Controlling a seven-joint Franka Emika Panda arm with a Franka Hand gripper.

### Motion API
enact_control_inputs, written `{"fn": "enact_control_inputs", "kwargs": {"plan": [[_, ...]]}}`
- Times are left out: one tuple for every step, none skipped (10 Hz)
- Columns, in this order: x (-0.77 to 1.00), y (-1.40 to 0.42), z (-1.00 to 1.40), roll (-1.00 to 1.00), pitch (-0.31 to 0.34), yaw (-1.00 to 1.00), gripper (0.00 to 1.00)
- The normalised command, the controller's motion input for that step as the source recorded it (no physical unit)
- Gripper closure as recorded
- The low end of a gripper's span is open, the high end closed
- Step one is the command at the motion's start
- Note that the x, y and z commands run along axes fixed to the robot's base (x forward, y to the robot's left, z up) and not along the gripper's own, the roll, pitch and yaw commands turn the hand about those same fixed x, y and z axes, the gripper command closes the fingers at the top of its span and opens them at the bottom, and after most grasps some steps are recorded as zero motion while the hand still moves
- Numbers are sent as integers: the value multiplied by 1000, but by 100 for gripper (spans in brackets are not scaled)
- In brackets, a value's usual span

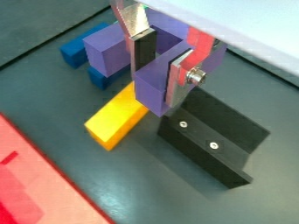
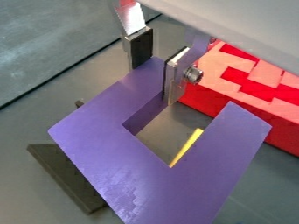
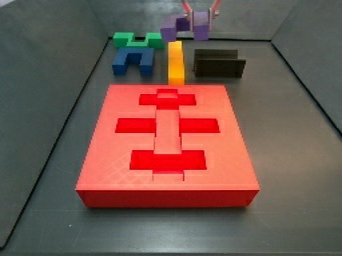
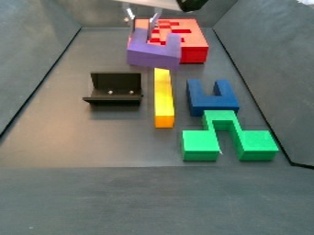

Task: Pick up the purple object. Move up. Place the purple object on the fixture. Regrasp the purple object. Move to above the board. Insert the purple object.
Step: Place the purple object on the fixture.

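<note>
The purple object (image 2: 152, 162) is a violet U-shaped block with two prongs and a square notch, held clear of the floor above the yellow bar (image 4: 162, 96), between the fixture (image 4: 110, 89) and the red board (image 4: 186, 39). The gripper (image 2: 159, 59) reaches down from above, its silver fingers (image 1: 183, 80) clamped on one prong.

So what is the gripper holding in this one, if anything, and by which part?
The gripper holds the purple object in the air beside the fixture, its fingers clamped across one prong of the U, one inside the notch and one outside.
</note>
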Motion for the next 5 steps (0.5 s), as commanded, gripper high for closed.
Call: {"fn": "enact_control_inputs", "kwargs": {"plan": [[840,80,0,0,194,-151,100],[880,60,0,0,226,-171,100],[366,11,0,0,157,-137,100],[0,0,0,-9,0,0,100],[86,0,-46,-54,0,0,100]]}}
